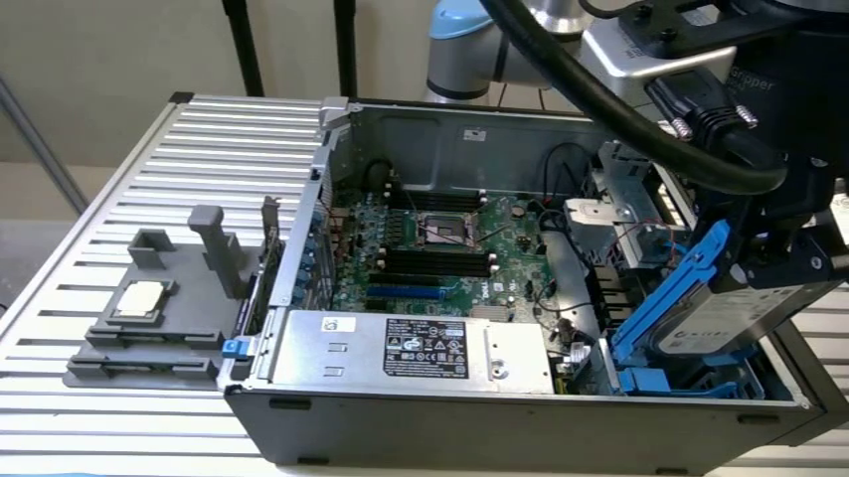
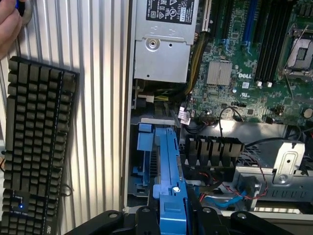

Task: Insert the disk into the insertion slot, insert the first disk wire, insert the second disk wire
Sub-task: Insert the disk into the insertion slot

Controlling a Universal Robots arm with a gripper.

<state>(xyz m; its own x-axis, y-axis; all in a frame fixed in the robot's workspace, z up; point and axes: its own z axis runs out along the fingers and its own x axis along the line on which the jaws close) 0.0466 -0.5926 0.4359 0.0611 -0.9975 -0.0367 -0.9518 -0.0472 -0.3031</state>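
My gripper (image 1: 780,246) is shut on the disk (image 1: 727,326), a silver-grey drive with a white label clipped in a bright blue frame (image 1: 679,288). I hold it tilted, its lower end down inside the open computer case at the exterior view's right. Below it is the insertion slot (image 1: 661,384), a cage with blue rails in the case's near right corner. In the wrist view the blue frame (image 2: 168,166) runs out from between my fingers (image 2: 145,219) toward the slot's blue rails (image 2: 145,147). Whether the disk touches the rails I cannot tell.
A silver power supply box (image 1: 412,348) with a black label lies beside the slot, with the motherboard (image 1: 438,248) behind it. Loose wires (image 2: 234,196) lie near a metal bracket (image 2: 288,164). A keyboard (image 2: 36,142) and a hand (image 2: 9,24) are outside the case. A grey fixture (image 1: 146,318) sits on the slatted table.
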